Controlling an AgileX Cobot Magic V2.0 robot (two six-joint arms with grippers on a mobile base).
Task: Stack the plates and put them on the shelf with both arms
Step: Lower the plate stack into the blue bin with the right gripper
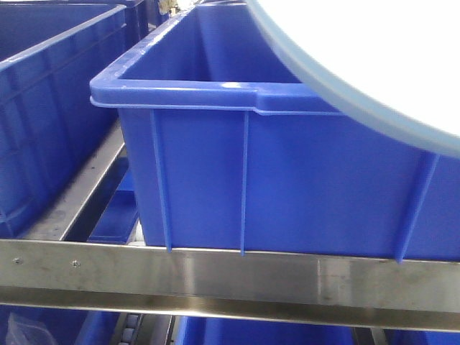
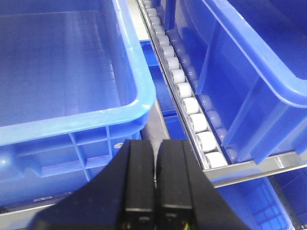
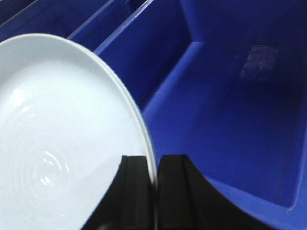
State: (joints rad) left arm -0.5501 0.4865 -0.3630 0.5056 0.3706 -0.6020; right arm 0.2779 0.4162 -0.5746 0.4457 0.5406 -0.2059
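A pale bluish-white plate (image 3: 62, 134) fills the left of the right wrist view, held on edge. My right gripper (image 3: 154, 165) is shut on its rim, one finger on each face. Whether it is one plate or two stacked I cannot tell. The plate (image 1: 374, 57) also shows at the top right of the front view, above the open blue bin (image 1: 287, 180) on the shelf. In the right wrist view that bin's inside (image 3: 225, 120) lies just past the plate. My left gripper (image 2: 157, 158) is shut and empty, over the gap between two bins.
Blue plastic bins stand side by side on a steel shelf rail (image 1: 215, 277). A roller track (image 2: 184, 91) of white wheels runs between the left bin (image 2: 62, 81) and the right bin (image 2: 249, 72). More bins sit on the level below.
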